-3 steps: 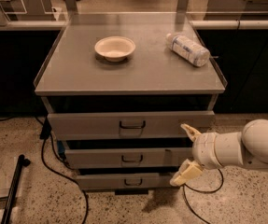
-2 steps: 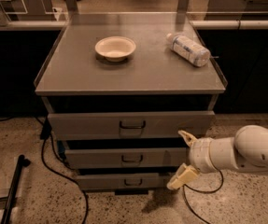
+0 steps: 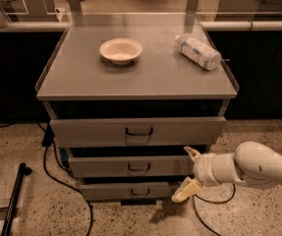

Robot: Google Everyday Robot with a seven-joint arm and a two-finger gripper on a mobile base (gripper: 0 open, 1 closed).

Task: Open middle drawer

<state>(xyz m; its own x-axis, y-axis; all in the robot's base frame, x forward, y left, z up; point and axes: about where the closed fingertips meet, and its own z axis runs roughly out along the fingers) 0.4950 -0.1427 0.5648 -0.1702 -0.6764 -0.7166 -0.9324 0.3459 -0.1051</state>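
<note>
Gripper (image 3: 189, 172) has crept a bit left and lower since a second ago, jaws spread wide with nothing in them, parked at the right end of the middle drawer (image 3: 101, 167), second down below the tabletop (image 3: 155, 80).

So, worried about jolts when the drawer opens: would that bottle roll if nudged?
Likely: the bottle lies on its side, so it could roll. It looks plastic and light, easily shifted. The open pincer is low, beside the middle drawer.
</note>
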